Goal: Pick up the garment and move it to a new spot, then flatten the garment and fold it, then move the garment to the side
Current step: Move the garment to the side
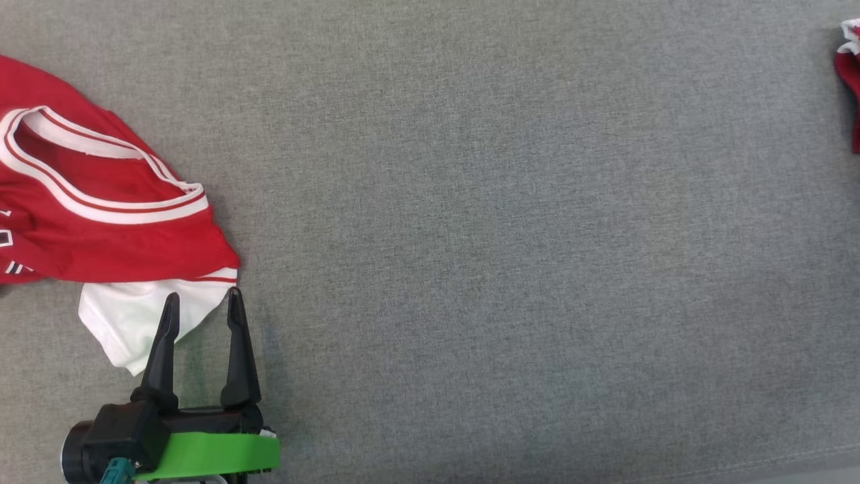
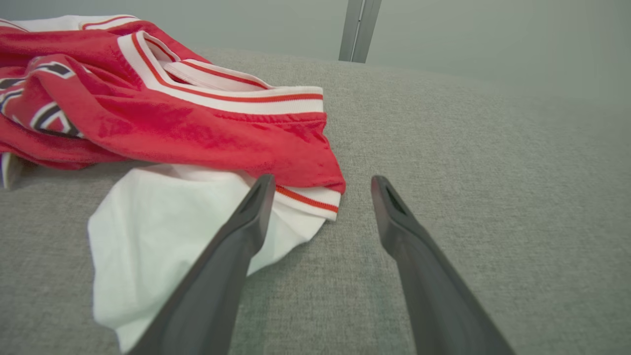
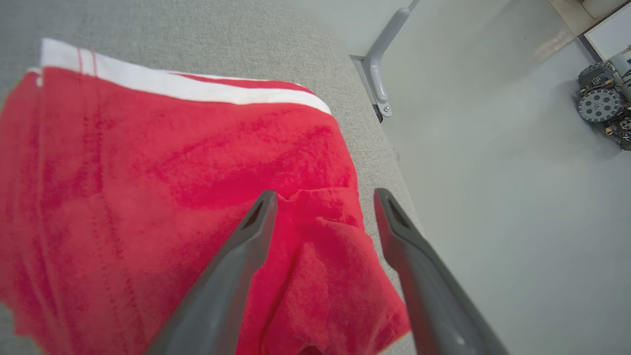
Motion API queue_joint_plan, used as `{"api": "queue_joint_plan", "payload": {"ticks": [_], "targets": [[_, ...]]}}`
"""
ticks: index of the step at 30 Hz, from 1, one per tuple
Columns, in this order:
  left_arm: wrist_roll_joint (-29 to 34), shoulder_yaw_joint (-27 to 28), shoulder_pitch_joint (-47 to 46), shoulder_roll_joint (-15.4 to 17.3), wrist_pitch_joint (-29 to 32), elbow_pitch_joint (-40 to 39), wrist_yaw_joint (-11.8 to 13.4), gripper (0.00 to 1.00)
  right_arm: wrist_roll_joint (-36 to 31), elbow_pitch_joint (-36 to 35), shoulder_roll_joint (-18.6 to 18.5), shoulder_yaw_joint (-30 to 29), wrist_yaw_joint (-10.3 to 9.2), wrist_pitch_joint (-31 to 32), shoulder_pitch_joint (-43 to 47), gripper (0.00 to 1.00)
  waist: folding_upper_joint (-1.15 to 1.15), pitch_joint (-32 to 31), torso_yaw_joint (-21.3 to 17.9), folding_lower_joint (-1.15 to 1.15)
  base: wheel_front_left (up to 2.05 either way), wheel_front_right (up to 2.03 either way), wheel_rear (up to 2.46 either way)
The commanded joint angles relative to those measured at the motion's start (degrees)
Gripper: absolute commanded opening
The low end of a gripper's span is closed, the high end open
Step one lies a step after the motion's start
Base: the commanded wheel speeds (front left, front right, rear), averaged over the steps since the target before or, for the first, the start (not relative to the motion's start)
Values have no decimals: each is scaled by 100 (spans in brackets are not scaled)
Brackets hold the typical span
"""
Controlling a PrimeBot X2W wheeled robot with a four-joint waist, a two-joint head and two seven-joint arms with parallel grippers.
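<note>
The red jersey (image 1: 101,228) with white trim lies crumpled at the left end of the counter (image 1: 504,235), and a white flap (image 1: 121,316) pokes out on its near side. The left tool (image 1: 201,294) hangs at that flap with its fingers spread wide, gripping nothing. Far to the right, the right tool (image 3: 323,195) stands spread and empty above another red cloth (image 3: 148,197) at the counter's edge.

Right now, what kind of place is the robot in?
Probably a robot lab or test room: a grey cloth-covered table, a red jersey on it, and a small wheeled machine on the pale floor.
</note>
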Motion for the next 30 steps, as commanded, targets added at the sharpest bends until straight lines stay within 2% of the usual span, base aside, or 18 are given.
{"api": "queue_joint_plan", "payload": {"ticks": [1,3,8,13,15,19,22,26,30], "targets": [[-36,30,10,6,-3,30,17,100,27,-61,111,23,-6,-209,117,100,0,-259,-106,-1,0,0,0],[-117,48,51,-4,-4,71,40,100,-129,-121,-78,15,-10,-544,287,100,0,-445,-170,-1,0,0,0],[-224,178,141,-14,-3,239,56,100,-197,-593,11,-279,-7,-1300,883,100,0,-1080,-289,-1,0,0,0],[-432,279,437,-22,-3,363,166,100,-312,-1505,432,-800,-7,-1463,1988,100,0,-1877,-378,-1,0,0,0],[-495,290,590,-23,-3,418,208,100,-519,-2146,718,-1084,-7,-1463,2557,100,0,-2164,-410,-1,0,0,0],[-432,354,821,-22,-4,576,203,100,-907,-3694,1573,-1681,-7,-1463,3915,100,0,-2525,-383,-1,0,0,0],[-547,444,893,-21,-3,676,165,100,-1176,-4692,2284,-1868,-7,-1464,4819,100,0,-2642,-337,-1,0,0,0],[-558,466,892,-22,-3,837,91,100,-1480,-5327,2951,-1910,-7,-1464,5601,100,0,-2685,-260,-1,0,0,0],[-537,435,884,-20,-4,940,99,100,-1776,-5641,3338,-1917,-7,-1464,6007,100,0,-2714,-181,-1,0,0,0]]}}
